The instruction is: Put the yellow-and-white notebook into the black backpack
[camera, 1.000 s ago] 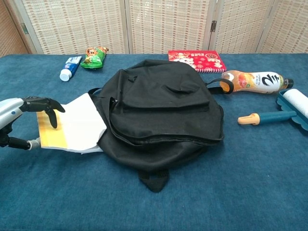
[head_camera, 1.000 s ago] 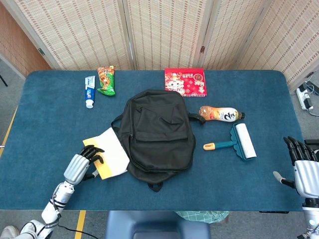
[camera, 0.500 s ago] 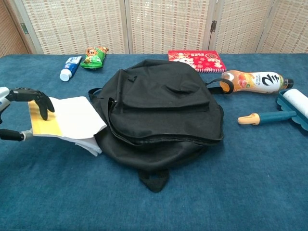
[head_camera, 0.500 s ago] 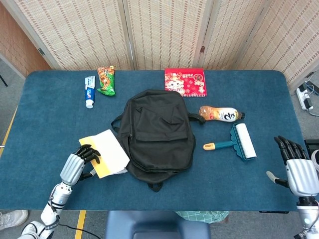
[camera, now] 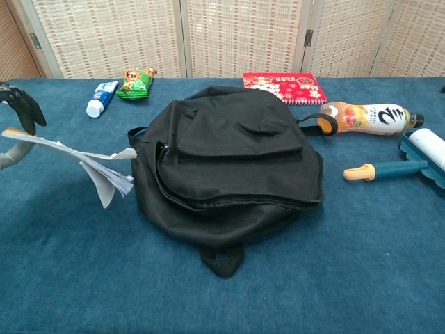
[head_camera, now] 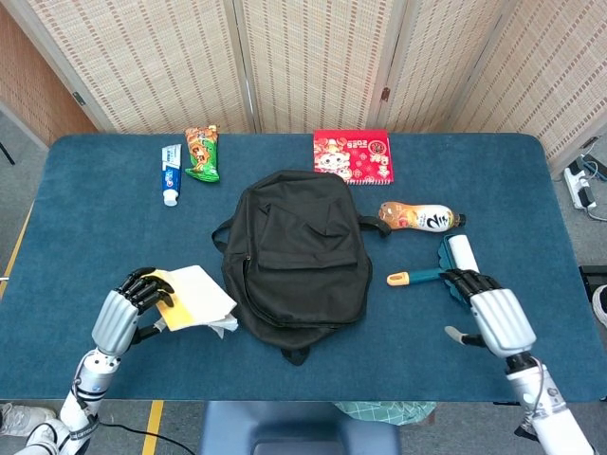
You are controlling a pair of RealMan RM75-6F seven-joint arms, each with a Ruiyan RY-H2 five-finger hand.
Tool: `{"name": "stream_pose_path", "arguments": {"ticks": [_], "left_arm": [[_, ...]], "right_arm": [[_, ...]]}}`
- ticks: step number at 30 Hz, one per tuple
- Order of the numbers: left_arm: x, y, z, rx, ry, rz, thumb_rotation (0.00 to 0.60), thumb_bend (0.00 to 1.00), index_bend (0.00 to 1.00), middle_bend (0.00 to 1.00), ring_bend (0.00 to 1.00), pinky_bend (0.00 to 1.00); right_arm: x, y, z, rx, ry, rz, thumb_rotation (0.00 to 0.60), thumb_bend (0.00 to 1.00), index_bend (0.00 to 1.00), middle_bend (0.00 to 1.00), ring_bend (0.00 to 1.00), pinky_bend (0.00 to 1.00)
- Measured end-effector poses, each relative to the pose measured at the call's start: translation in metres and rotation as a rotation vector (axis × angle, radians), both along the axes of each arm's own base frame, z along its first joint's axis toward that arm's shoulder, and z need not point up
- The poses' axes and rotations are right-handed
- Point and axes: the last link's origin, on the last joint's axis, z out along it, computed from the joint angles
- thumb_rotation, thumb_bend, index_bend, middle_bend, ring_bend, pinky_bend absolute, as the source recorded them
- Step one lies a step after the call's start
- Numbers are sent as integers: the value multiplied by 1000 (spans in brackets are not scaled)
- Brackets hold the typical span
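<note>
The black backpack (head_camera: 299, 251) lies flat in the middle of the blue table, also centred in the chest view (camera: 233, 156). My left hand (head_camera: 128, 308) grips the yellow-and-white notebook (head_camera: 193, 296) at its left edge, just left of the backpack. In the chest view the notebook (camera: 62, 145) is raised off the table and seen nearly edge-on, its loose pages (camera: 106, 182) drooping beside the bag; only the fingers (camera: 21, 103) of the left hand show there. My right hand (head_camera: 493, 318) hovers at the right, fingers apart and holding nothing, its fingertips by the lint roller.
A teal lint roller (head_camera: 455, 265) and an orange drink bottle (head_camera: 417, 216) lie right of the backpack. A red notebook (head_camera: 353, 154) sits behind it. Toothpaste (head_camera: 171, 171) and a green snack packet (head_camera: 201, 152) are at the back left.
My left hand has lifted the notebook off the table. My right hand has moved in from the right edge to the lint roller.
</note>
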Motion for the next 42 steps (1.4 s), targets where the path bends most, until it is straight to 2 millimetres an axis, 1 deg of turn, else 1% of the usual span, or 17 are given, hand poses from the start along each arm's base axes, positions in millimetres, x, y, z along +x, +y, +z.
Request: {"name": "stream_pose_path", "arguments": {"ticks": [3,10,16,22,26,29,32,35,36,37,39,40,42], "left_arm": [[4,0,6,15,-1,-21,600,475,716,499,401,286],[13,-1,19,51,-22,-62,600,475,717,504,402,286],[17,-2,28,74,-25,-84,600,474,717,505,401,285],[19,-2,34,88,-32,-94,600,474,718,504,401,284],[19,-2,36,89,-30,-92,600,473,718,504,400,284],[19,-2,36,89,-35,-91,600,474,718,504,400,284],[18,-2,36,89,-34,-91,600,474,718,504,400,284],[19,-1,36,87,-32,-95,600,474,718,504,400,284],[19,-1,36,88,-32,-97,600,473,718,505,400,285],[19,-1,37,87,-33,-98,600,474,718,505,400,285],[20,-1,37,84,-42,-103,600,474,719,504,401,286],[20,-1,37,81,-47,-106,600,474,719,504,402,287],[22,-1,38,73,-60,-117,600,475,718,507,406,290]], "right_arm": [[16,-13,-18,80,-9,41,600,189,246,244,219,289],[63,-48,-69,254,-50,136,600,214,279,265,239,297],[92,-71,-110,365,-57,164,600,213,279,265,239,297],[112,-89,-140,416,-23,183,600,216,291,270,241,302],[122,-101,-156,430,7,184,600,238,307,277,246,322],[131,-106,-166,451,18,182,600,241,315,284,259,351],[137,-109,-174,450,53,198,600,313,345,306,294,441],[145,-115,-181,439,87,211,600,479,459,395,380,561],[147,-117,-182,435,95,214,600,561,519,446,425,611],[152,-121,-184,426,104,218,600,623,567,484,461,646],[159,-127,-186,412,105,220,600,709,636,540,517,701],[164,-130,-187,406,93,214,600,745,662,561,541,729],[169,-135,-186,405,64,192,600,777,684,578,560,753]]}}
